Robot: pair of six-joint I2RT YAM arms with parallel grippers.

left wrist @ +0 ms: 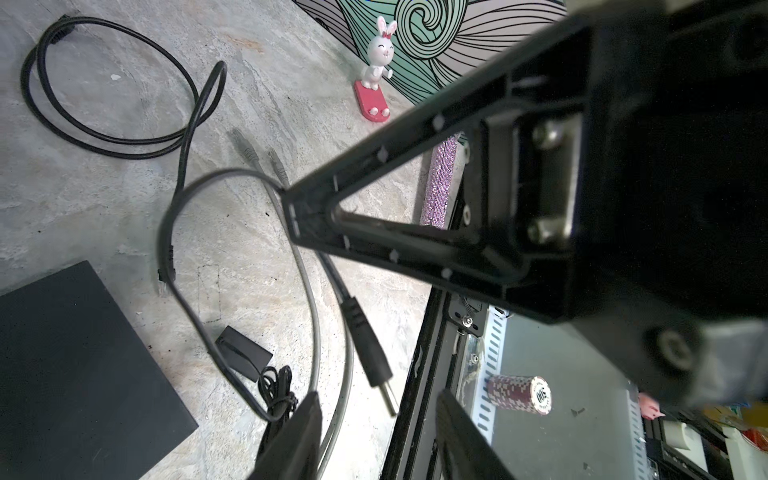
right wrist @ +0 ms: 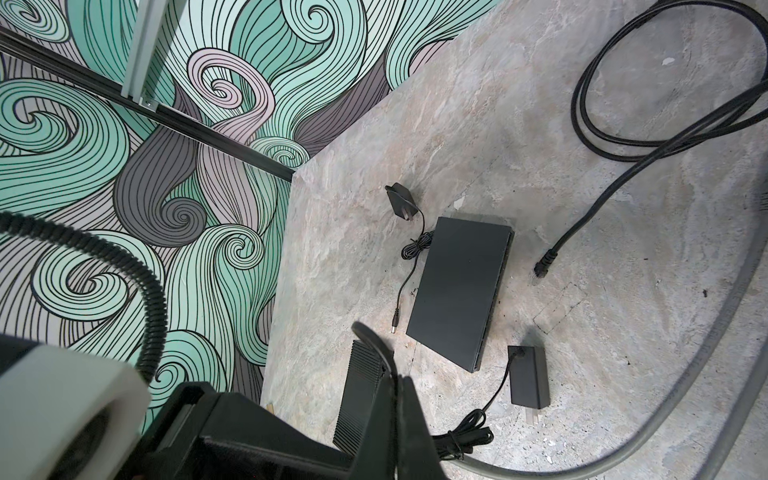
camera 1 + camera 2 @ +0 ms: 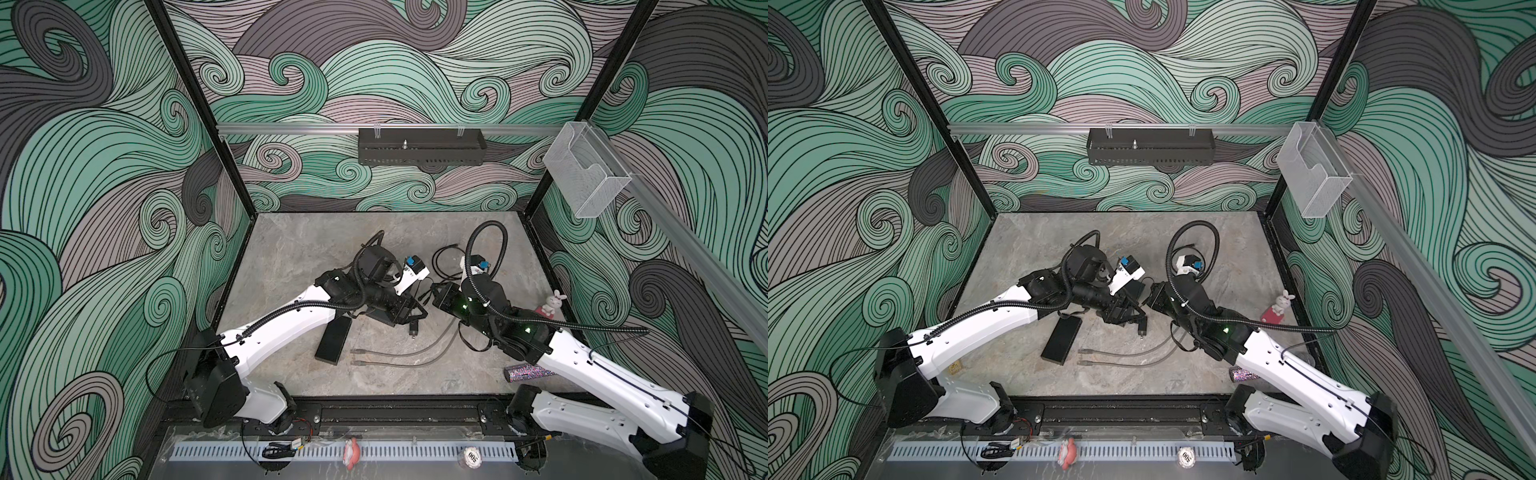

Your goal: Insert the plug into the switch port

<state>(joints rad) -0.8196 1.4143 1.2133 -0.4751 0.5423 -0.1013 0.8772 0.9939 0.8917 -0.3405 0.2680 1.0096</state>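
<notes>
The black barrel plug (image 1: pixel 368 345) hangs in the air on its thin black cable (image 1: pixel 174 232). My right gripper (image 1: pixel 293 212) is shut on that cable a little above the plug; in the right wrist view the cable loops into the shut fingers (image 2: pixel 397 390). My left gripper (image 1: pixel 378 436) is open, and the plug's metal tip hangs just ahead of its two fingertips without touching them. The switch (image 2: pixel 457 291) is a flat black box lying on the table, seen too in the left wrist view (image 1: pixel 83 374). In both top views the two grippers meet mid-table, with the plug (image 3: pixel 412 330) between them.
A long ribbed black box (image 3: pixel 333 340) lies front left. Two grey network cables (image 3: pixel 399 357) and a coiled black one (image 3: pixel 446 262) lie on the table. Two power adapters (image 2: pixel 528 374) (image 2: pixel 401 201) flank the switch. A bunny figure (image 3: pixel 552 305) and a glitter bar (image 3: pixel 528 371) sit at the right.
</notes>
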